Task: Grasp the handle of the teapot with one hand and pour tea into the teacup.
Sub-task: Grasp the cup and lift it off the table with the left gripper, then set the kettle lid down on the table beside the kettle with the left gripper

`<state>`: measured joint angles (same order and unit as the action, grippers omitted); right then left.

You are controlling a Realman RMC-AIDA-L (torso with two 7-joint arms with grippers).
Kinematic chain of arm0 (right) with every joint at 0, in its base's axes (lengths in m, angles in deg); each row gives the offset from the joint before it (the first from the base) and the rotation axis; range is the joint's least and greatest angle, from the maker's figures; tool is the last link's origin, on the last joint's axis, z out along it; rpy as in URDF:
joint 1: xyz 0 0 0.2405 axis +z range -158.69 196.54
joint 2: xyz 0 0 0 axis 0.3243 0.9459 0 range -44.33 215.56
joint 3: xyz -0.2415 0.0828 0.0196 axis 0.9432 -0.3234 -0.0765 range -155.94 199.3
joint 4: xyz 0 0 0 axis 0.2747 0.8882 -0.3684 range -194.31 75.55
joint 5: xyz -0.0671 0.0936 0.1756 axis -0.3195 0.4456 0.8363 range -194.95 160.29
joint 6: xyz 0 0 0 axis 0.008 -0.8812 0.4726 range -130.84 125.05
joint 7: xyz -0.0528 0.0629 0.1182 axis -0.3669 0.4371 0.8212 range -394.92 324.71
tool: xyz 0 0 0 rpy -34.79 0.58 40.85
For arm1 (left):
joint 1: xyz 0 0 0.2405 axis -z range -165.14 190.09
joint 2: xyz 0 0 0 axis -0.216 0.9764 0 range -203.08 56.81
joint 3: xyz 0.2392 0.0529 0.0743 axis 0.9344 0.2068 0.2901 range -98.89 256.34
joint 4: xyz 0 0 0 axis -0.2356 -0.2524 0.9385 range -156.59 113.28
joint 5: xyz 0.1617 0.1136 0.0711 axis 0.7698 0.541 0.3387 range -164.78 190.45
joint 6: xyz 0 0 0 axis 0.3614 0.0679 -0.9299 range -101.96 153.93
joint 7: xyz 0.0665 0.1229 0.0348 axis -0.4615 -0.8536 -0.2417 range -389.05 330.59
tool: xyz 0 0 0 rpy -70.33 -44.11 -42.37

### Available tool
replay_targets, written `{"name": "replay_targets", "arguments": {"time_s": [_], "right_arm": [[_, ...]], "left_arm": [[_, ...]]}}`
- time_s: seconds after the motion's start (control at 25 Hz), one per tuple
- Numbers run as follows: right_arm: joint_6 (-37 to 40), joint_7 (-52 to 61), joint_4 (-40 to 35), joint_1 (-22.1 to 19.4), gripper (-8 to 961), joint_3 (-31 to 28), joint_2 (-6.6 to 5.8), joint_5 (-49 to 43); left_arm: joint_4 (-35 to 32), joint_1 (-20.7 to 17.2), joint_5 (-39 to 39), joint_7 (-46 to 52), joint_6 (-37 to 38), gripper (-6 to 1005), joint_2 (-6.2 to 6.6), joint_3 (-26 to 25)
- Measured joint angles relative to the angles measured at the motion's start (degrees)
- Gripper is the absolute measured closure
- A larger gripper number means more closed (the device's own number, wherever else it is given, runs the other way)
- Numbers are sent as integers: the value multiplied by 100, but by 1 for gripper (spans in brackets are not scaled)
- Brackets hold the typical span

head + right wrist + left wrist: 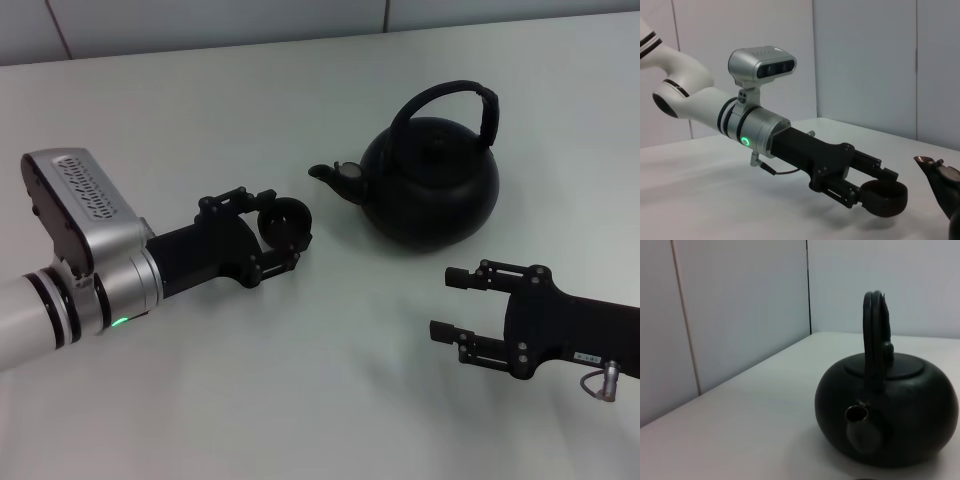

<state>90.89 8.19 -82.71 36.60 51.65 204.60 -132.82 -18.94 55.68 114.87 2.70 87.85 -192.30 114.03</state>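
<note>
From the head view, the large round matte-black teapot (430, 190) sits on the pale counter (200, 110), its short spout pointing toward the robot's left, its tall arched black handle (455, 100) upright and free. The left gripper (283, 232) is closed around the tiny round black teacup (284, 225), holding it just off the spout's side, apart from the pot. The right gripper (450, 305) lies near the pot's front with its fingers spread wide and empty, well below the handle.

The left wrist view shows the teapot (887, 412) spout-on, the handle (875, 340) edge-on above the lid.

In the right wrist view the left gripper (875, 192) clamps the teacup (883, 198) above the counter, the spout tip close by.

The risk: the right gripper must rise to that handle; coming in low, it could shove the pot's body into the held cup.
</note>
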Motion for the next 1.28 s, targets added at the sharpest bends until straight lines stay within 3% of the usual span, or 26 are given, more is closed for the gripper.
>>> {"name": "replay_targets", "arguments": {"time_s": [1.04,1.28], "right_arm": [[-19,-7,-4,43,314,0,-9,1],[-35,-6,8,42,314,0,-9,0]], "left_arm": [[194,83,10,-180,-389,304,1,-86],[118,4,3,-176,-128,200,6,-122]]}}
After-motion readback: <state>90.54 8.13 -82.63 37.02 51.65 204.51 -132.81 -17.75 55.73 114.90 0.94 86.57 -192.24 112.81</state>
